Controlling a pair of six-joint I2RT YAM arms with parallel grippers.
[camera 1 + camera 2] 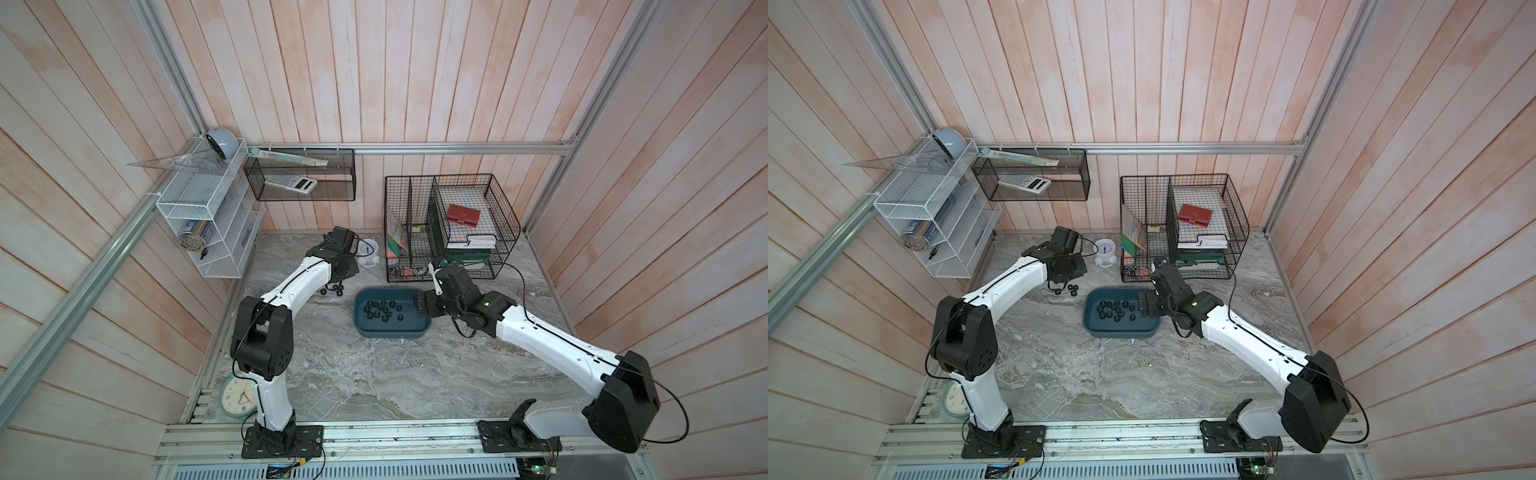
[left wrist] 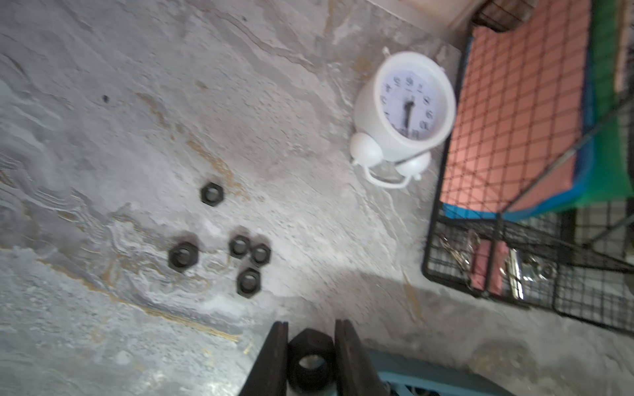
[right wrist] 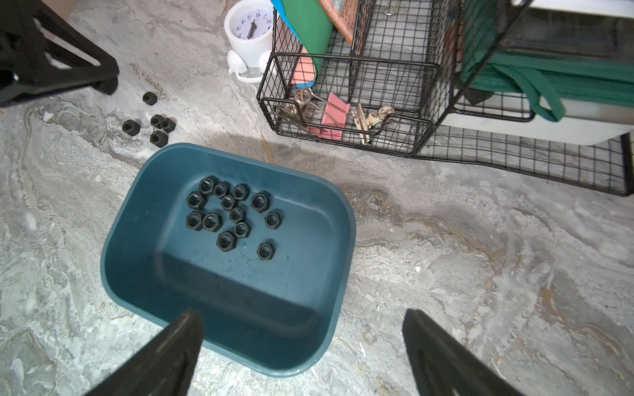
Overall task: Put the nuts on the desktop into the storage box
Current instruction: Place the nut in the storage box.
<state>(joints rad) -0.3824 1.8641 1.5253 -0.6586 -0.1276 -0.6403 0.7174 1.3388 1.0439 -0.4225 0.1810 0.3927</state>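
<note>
Left gripper (image 2: 311,331): clenched on nut (image 2: 310,360), just beside storage box (image 3: 116,260) rim.
Right gripper (image 3: 303,315): spread wide, empty, above the box's edge.
Desktop (image 3: 480,274): five loose nuts (image 2: 240,247) scattered near one box corner.

Dozen-odd black nuts (image 3: 228,202) flat in our teal storage box (image 3: 274,291), five loose nuts (image 3: 167,124) clustered on the marble bench (image 3: 446,274) beside it, one held nut (image 2: 310,356) in the left claw (image 2: 311,324).
</note>
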